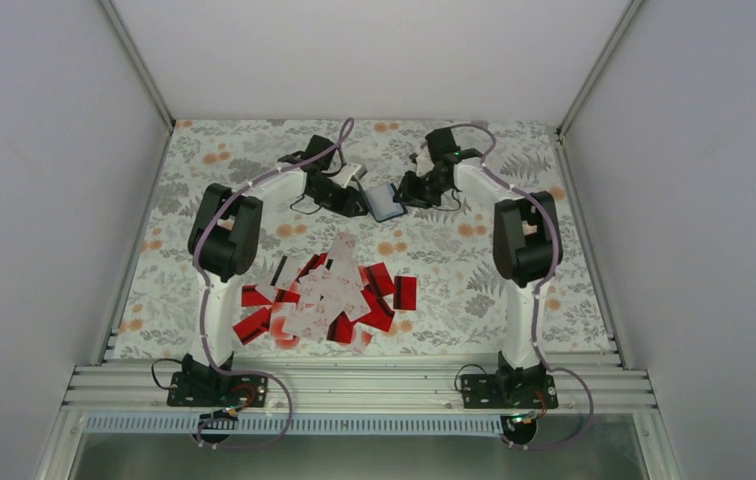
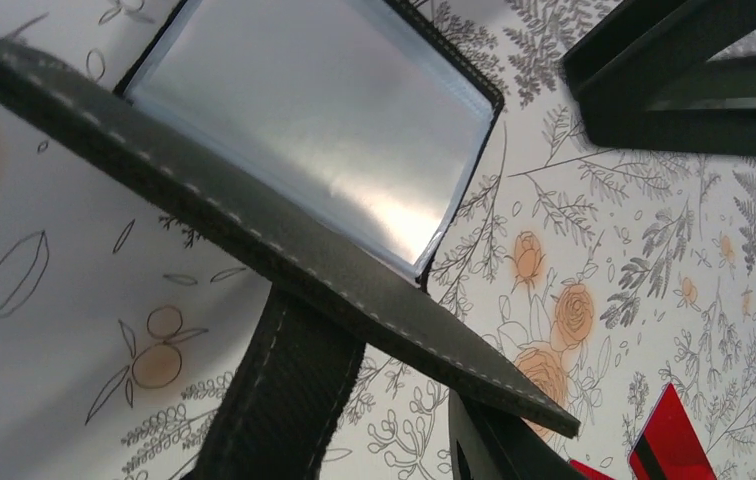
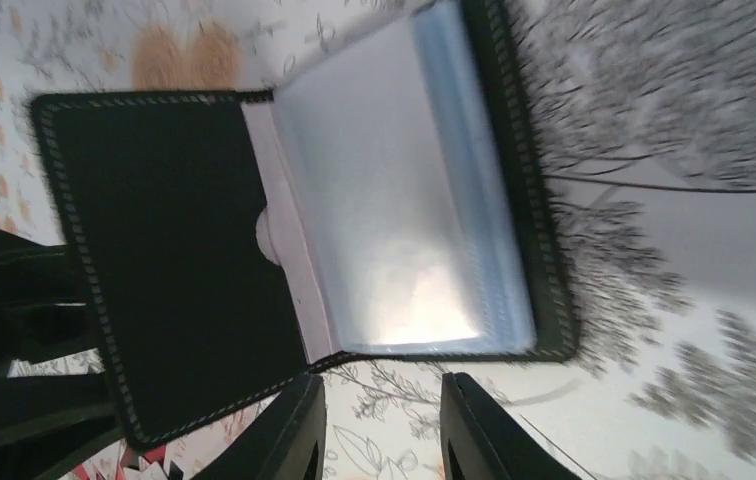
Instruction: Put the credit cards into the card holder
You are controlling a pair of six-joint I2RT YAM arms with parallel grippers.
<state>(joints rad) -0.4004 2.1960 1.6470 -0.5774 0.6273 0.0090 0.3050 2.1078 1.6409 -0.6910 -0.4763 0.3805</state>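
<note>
Top external view, largest first: what is seen?

A table [image 1: 574, 300] spread with a flowered cloth is seen, closed in by pale panels [image 1: 44, 200]. The left arm [image 1: 226, 240] and right arm [image 1: 526, 240] are stretched over it from the near edge toward the far side.

And where are the task's things placed?

The cards [image 1: 326, 295] are heaped in a loose pile, red and white mixed, on the near middle of the table between the two arms. The holder [image 1: 384, 202] is found well beyond the pile, lying open toward the far edge. The left gripper [image 1: 356, 200] is set at its left side and the right gripper [image 1: 410, 190] just beside its right.

How are the jaws held?

In the right wrist view the right gripper's fingers [image 3: 289, 435] are held apart. Only cloth is seen between them, and their tips are moving just short of the holder's edge. The left gripper is partly open. In the left wrist view the holder's black stitched flap [image 2: 254, 230] is tilted across the frame, clear of the cloth. The tips are hidden behind it, and only one finger [image 2: 499, 455] is made out for certain beneath.

What smaller things are shown?

Shiny clear sleeves [image 2: 324, 110] are exposed inside the holder. A red card [image 2: 666, 442] is glimpsed at the bottom right, apart from the holder.
</note>
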